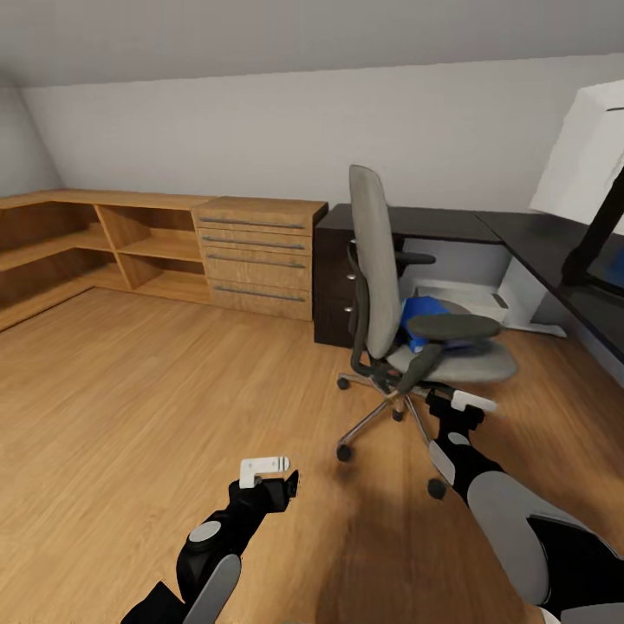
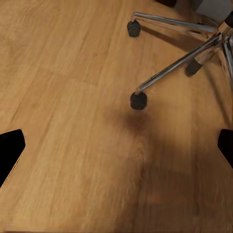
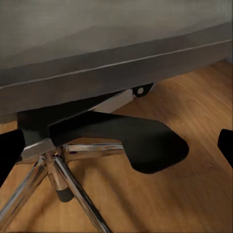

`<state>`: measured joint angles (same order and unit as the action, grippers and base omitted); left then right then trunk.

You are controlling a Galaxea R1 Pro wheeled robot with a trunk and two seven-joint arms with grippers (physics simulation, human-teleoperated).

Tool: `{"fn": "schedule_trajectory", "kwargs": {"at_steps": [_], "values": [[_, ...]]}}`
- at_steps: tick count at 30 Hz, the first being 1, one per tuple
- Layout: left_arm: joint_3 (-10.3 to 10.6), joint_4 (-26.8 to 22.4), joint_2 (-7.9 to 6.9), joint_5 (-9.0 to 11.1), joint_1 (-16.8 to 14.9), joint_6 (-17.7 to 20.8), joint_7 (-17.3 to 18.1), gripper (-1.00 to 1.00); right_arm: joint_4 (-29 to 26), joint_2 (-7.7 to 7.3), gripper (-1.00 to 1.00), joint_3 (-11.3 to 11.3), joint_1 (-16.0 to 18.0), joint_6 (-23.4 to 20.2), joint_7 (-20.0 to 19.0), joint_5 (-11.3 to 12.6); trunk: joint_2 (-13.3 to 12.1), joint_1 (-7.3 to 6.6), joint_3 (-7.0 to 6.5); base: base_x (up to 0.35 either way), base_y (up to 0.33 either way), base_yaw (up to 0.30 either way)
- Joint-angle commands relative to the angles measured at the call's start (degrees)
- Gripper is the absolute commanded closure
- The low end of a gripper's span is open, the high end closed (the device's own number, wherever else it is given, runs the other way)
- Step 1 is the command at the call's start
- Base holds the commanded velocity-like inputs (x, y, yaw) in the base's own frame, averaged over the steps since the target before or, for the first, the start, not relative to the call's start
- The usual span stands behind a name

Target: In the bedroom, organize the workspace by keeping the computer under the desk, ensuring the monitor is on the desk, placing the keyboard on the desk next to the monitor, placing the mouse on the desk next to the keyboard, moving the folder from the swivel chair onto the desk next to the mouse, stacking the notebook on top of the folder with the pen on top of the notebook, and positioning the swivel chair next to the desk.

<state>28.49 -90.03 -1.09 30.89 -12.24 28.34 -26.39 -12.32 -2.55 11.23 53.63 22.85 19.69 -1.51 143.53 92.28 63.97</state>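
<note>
Wooden low shelving [image 1: 104, 247] runs along the left wall, ending in a matching drawer chest [image 1: 258, 256]. On the floor [image 1: 156, 390] in front of it hangs the left gripper [image 1: 267, 471], its fingers [image 2: 10, 150] spread wide over bare boards, with the chair's chrome legs and casters just ahead in its wrist view. Right of the chest stands the dark brown drawer unit of the desk [image 1: 416, 224], whose glossy black tabletop turns a corner and runs along the right wall. The swivel chair [image 1: 374, 251] stands on the floor just in front of that desk, its tall grey back turned toward the shelving. The blue folder [image 1: 422, 314] lies on its seat, partly hidden behind the near armrest. The right gripper [image 1: 466, 403] hovers low beside the seat's front edge, above the star base; its fingers [image 3: 9, 153] stand wide apart, holding nothing. At the far right the monitor [image 1: 582, 160] stands on the tabletop, pale back showing.
</note>
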Motion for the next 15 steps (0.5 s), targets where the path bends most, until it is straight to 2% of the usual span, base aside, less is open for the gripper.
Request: {"fn": "schedule_trajectory", "kwargs": {"at_steps": [1, 15], "values": [[0.16, -0.06, -0.05, 0.58, -0.07, 0.05, -0.59, -1.00, 0.02, 0.00, -1.00, 0.02, 0.05, 0.18, 0.07, -0.34, 0.02, -0.01, 0.00, 0.000, 0.000, 0.238], [0.16, -0.05, -0.05, 0.51, -0.08, 0.05, -0.59, -1.00, 0.10, 0.29, -1.00, 0.02, 0.07, 0.17, 0.08, -0.42, 0.02, -0.01, -0.54, 0.000, 0.000, 0.238]]}}
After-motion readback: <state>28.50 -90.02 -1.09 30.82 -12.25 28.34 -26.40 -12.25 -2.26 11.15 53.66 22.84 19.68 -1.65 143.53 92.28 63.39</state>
